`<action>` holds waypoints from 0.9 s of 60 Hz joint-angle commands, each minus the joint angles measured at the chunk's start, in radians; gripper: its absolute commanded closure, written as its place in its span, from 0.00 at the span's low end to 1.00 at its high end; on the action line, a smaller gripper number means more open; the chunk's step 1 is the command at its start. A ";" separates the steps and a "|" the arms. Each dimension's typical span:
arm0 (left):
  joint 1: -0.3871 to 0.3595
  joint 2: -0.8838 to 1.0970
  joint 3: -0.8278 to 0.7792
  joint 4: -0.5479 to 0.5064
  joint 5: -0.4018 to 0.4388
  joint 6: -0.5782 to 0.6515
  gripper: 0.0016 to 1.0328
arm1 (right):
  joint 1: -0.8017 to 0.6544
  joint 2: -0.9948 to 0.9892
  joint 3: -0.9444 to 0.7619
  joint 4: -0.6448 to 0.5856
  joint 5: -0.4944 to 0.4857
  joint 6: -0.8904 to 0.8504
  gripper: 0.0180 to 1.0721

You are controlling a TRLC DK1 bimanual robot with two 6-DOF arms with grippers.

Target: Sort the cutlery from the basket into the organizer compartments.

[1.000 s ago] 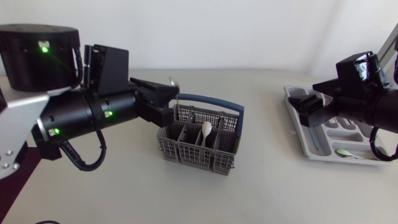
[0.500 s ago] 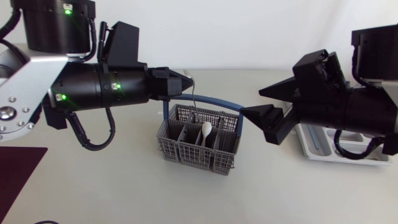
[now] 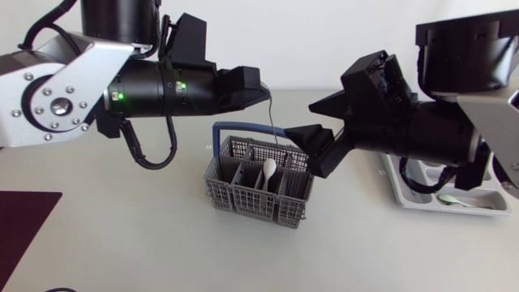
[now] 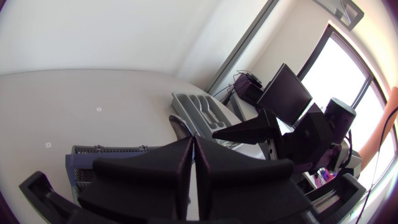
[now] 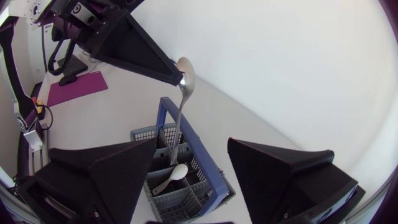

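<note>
Hanging bowl-up from the left gripper, a metal spoon is held over the basket. The fingers are pressed together on the bowl end, as is seen in the right wrist view; in the left wrist view only a thin seam is seen between them. The long axis of the spoon is close to vertical, with the handle pointed down past the basket's blue handle; whether its tip is inside a compartment cannot be told.

The right gripper is placed at 3 o'clock from the spoon in the head view, near it but apart. Its fingers are spread wide and nothing is touched by them. In its own wrist view the shaft is seen ahead of the gap, roughly centred.

A white spoon is seen standing in a middle compartment of the basket. The organizer lies at 3 o'clock from the basket, well apart and partly hidden under the right arm, with a pale green spoon in it.

A handover is judged to be the step in hand, since the right arm is the nearer to the organizer. For a grip to be taken, the open fingers would have to be brought around the upright shaft below the left fingertips.
</note>
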 commanded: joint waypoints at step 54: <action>-0.023 0.059 0.067 0.016 0.003 -0.072 0.96 | 0.059 0.183 0.071 0.154 0.125 -0.015 0.76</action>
